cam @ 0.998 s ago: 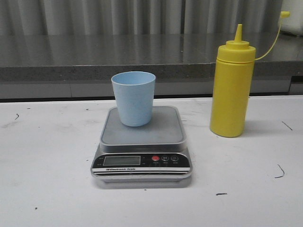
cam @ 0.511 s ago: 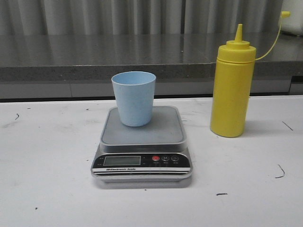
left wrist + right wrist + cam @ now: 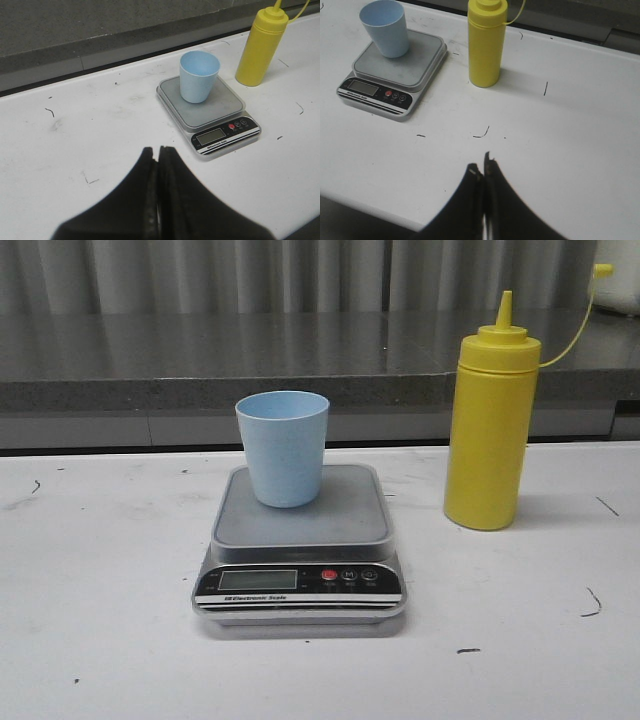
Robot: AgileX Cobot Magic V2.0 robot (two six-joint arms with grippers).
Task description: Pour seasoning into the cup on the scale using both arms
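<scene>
My left gripper (image 3: 158, 155) hangs over bare white desk (image 3: 100, 590), its two black fingers pressed together with nothing between them. My right gripper (image 3: 483, 167) does the same on its own side, jaws closed on nothing, tips high above the desk surface. Neither gripper shows in the front view.

Ahead of my left gripper and off toward my right side sits the scale (image 3: 210, 105), well apart from the fingertips. Its black front panel with the LCD screen (image 3: 257, 579) and a red button (image 3: 328, 576) beside two dark ones faces me. I cannot read anything on the screen.

On the grey platform stands the cup (image 3: 283, 447), light blue, upright, its mouth open upward, resting toward the far part of the platform. From my right gripper the cup (image 3: 385, 27) lies far ahead and well over to my left.

The seasoning bottle (image 3: 489, 430) stands upright on the desk, just beside the scale on its right and not touching it. It is ahead of my right gripper, well apart from it. Its cone nozzle points up, and a thin yellow tether (image 3: 570, 335) arcs away to a small cap (image 3: 602, 270) hanging free to the right.

Beyond the desk runs a dark grey ledge (image 3: 200, 360) below a ribbed grey wall.
</scene>
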